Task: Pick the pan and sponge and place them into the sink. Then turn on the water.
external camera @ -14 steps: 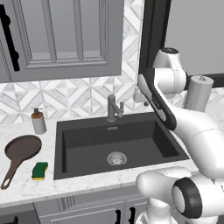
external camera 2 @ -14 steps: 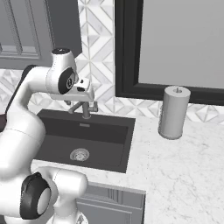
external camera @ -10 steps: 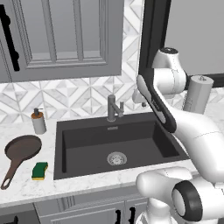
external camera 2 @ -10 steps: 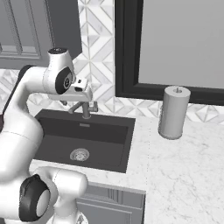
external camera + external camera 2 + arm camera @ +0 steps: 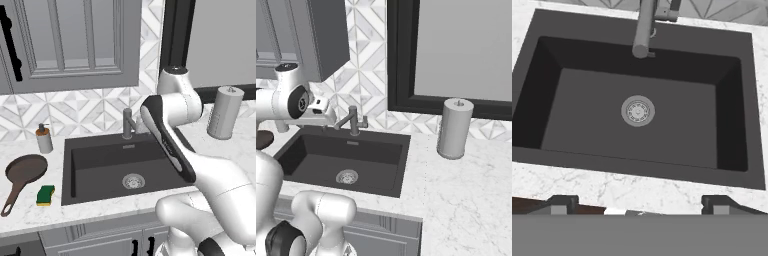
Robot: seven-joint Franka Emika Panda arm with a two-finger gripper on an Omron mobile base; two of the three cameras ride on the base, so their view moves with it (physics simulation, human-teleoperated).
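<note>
Pan (image 5: 27,169) lies on the counter left of the sink (image 5: 100,172), sponge (image 5: 45,195) just beside; rigid and likely weighty, best pinched at its thin handle. Gripper (image 5: 639,206) spread, holding nothing.

Sink (image 5: 100,172) is set into the counter (image 5: 30,220), drain (image 5: 133,181) at the middle of its floor. Faucet (image 5: 128,123) stands behind the sink at its back rim, spout reaching over the basin. Pan (image 5: 22,172) lies on the counter left of the sink, handle pointing toward the front edge. Sponge (image 5: 45,195) lies just right of the handle, between pan and sink. Soap dispenser (image 5: 44,139) stands behind the pan, near the wall. Paper towel roll (image 5: 224,112) stands upright on the counter, well right of the sink. Wall cabinet (image 5: 65,40) hangs above the counter, left of the faucet.
</note>
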